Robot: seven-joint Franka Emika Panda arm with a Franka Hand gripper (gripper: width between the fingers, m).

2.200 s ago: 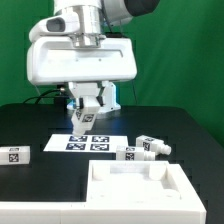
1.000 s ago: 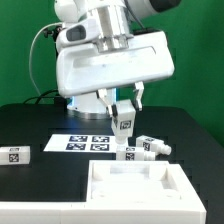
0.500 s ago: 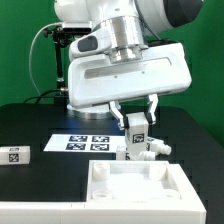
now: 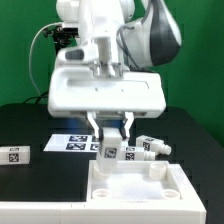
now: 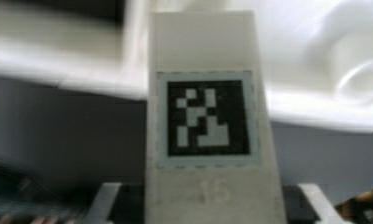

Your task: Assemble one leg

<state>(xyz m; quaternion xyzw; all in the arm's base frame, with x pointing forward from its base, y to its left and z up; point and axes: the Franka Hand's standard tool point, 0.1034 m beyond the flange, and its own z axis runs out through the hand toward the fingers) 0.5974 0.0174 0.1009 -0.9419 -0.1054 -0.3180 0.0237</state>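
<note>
My gripper [image 4: 110,140] is shut on a white leg [image 4: 110,149] with a black-and-white tag and holds it upright just above the far rim of the large white square panel [image 4: 140,186] at the front. In the wrist view the held leg [image 5: 206,110] fills the middle, with my gripper [image 5: 206,205] on both its sides and the blurred panel behind it. Two more legs [image 4: 149,147] lie on the black table at the exterior view's right, beside the panel. Another leg [image 4: 14,154] lies at the far left.
The marker board [image 4: 80,142] lies flat on the table behind the panel, partly hidden by my gripper. A green curtain stands at the back. The arm's white body hangs over the middle of the table.
My gripper carried the leg from over the marker board to the exterior view's right, then swung back left and down to the panel's far rim. The leg stays gripped.
</note>
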